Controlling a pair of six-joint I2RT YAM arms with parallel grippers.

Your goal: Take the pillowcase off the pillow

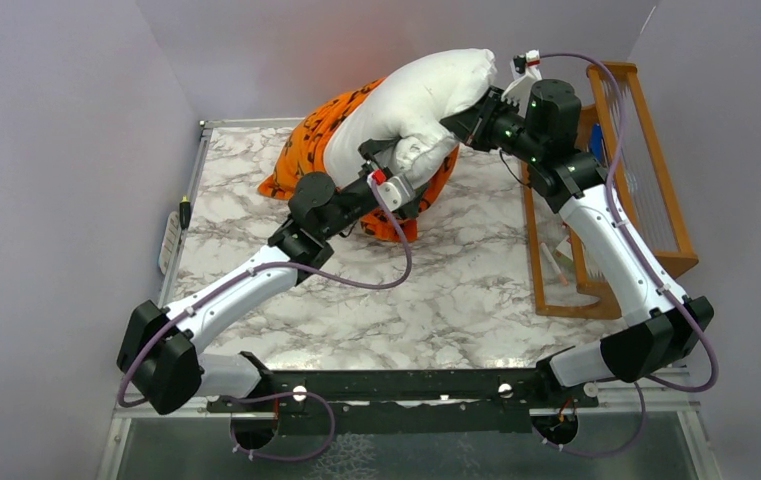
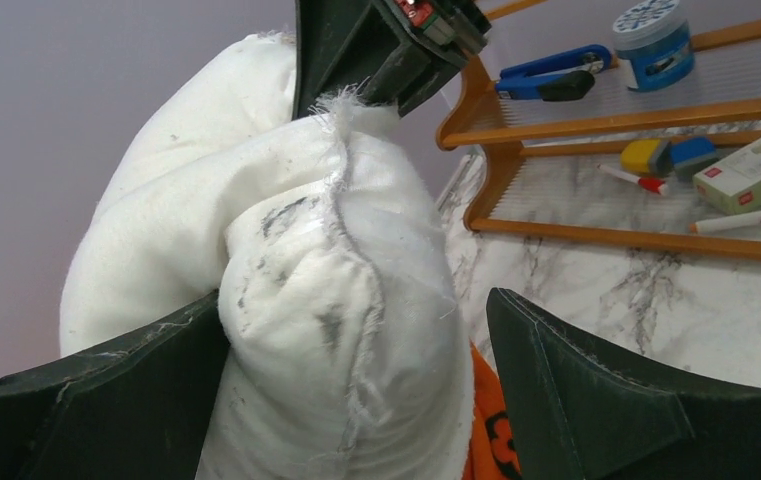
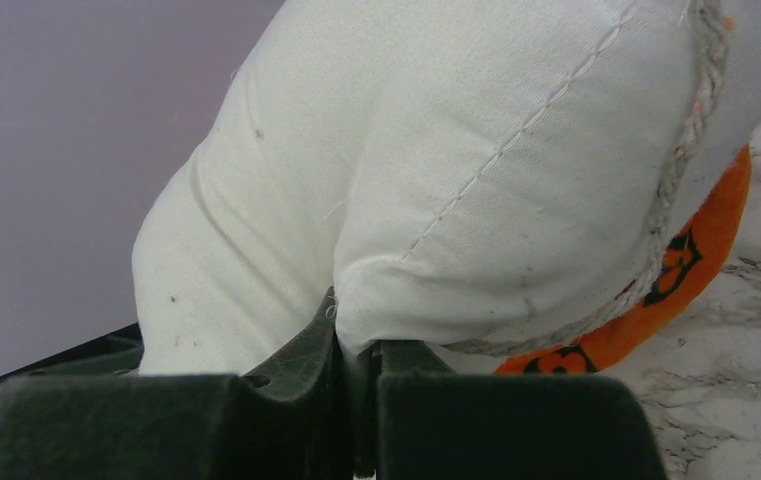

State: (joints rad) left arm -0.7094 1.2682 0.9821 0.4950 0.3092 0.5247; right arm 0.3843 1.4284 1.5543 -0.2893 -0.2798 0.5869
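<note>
My right end effector (image 3: 356,350) is clamped on the plump white stuffed pillow (image 1: 416,95); left end effector (image 2: 356,305) gapes around it, orange printed pillowcase (image 1: 311,140) bunched underneath.

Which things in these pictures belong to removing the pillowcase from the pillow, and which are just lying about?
Job in hand: pillow; orange pillowcase; right hand, shut on the pillow; left hand, open around it.

Lying about: wooden rack; white-lidded blue jar; blue-handled tool; white box; pen.
</note>
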